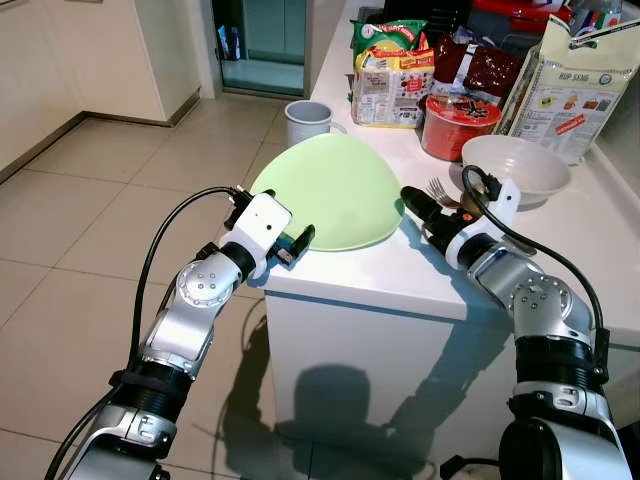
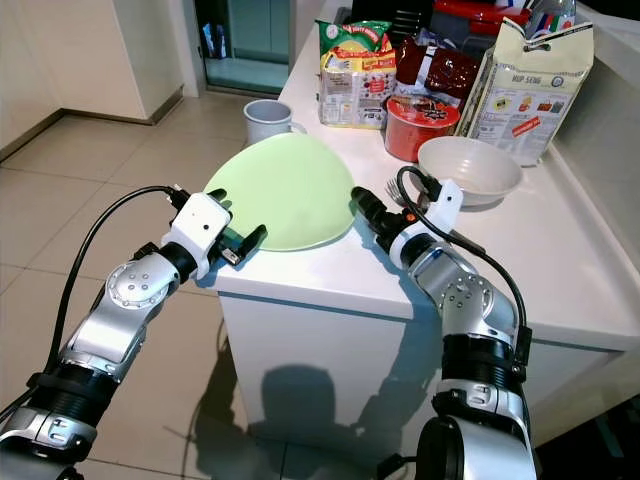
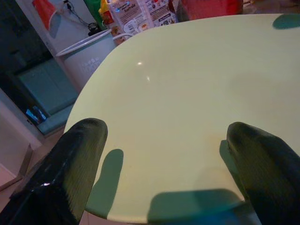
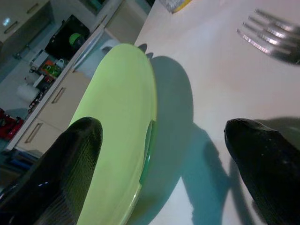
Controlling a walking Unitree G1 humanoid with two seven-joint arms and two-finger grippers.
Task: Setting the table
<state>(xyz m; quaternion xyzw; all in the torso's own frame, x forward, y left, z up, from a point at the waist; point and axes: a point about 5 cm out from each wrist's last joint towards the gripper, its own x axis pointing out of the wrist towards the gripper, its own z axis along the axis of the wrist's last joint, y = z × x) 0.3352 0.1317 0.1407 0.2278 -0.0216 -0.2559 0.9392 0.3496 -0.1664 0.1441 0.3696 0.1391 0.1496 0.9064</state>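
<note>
A pale green plate (image 1: pixel 330 190) lies on the near left corner of the white counter (image 1: pixel 420 275), its near left edge hanging past the corner; the left gripper (image 1: pixel 298 244) sits at that edge, fingers spread; the right gripper (image 1: pixel 411 199), also spread, sits just right of the plate; a fork (image 1: pixel 440 191) and white bowl (image 1: pixel 515 168) lie further right.

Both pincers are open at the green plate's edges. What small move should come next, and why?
Probably close the left pincer on the near rim of the green plate. Its fingers are open over the plate's face, and the plate overhangs the counter corner. The right pincer waits open at the opposite edge, beside the fork.
</note>
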